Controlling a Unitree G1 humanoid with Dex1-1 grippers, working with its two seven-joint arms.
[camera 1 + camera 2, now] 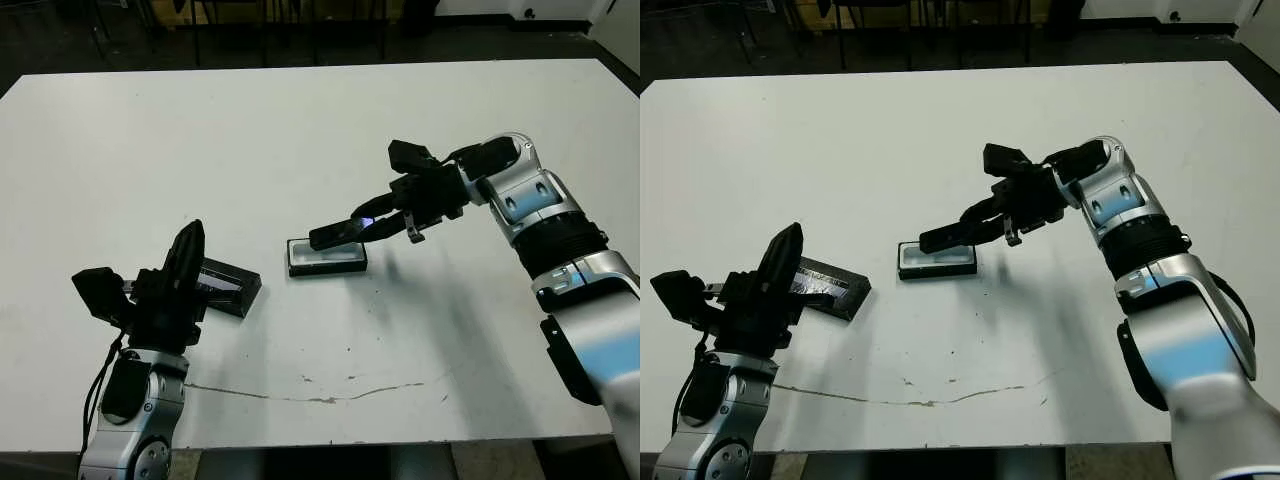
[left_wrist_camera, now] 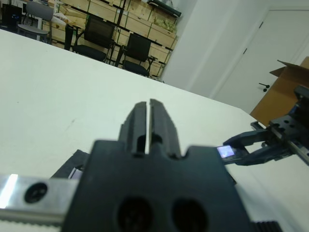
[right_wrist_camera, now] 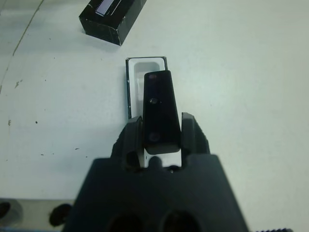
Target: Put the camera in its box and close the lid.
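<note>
Right gripper (image 3: 161, 137) jaws clamp the slim glossy black camera (image 3: 158, 111) above the shallow white-lined box (image 1: 326, 257); left gripper (image 2: 148, 113) jaws closed, empty, beside the rectangular black lid (image 1: 228, 287)

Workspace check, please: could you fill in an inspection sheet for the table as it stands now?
Surface: white table, thin crack line near the front edge.
Job's things: camera held above the open box, not yet inside; lid lies apart, towards the left arm.
Clutter: nothing seen.
Grippers: right claw shut on the camera; left claw shut, empty, near the lid.
Cables: black cable along the left arm.
Surroundings: chairs, stacked cardboard boxes, a door.
</note>
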